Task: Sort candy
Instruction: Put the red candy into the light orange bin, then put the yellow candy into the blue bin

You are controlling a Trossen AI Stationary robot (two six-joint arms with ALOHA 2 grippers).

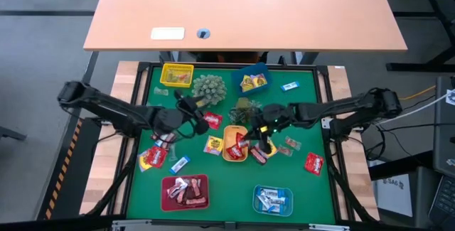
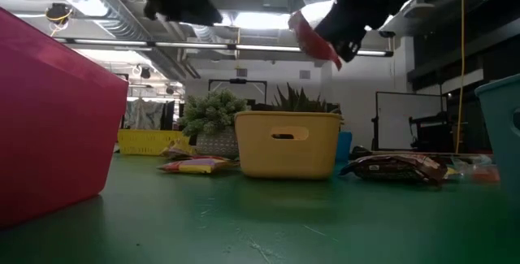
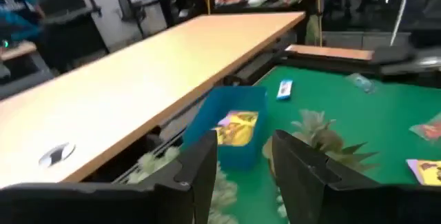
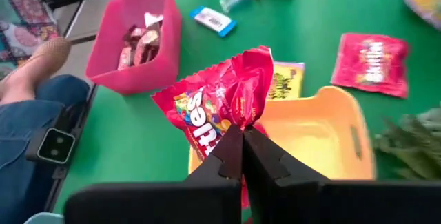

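I see my right gripper (image 4: 241,138) pressed together on a red candy packet (image 4: 217,107), holding it just above the orange tray (image 4: 344,131) in the middle of the green table (image 1: 227,188). My left gripper (image 3: 241,162) is spread and holds nothing, left of the middle. The pink tray (image 1: 185,192) at the near side has brown-pink sweets, the light blue tray (image 1: 273,200) blue-white ones, the far blue tray (image 1: 252,82) yellow packets. More candy lies loose on the table.
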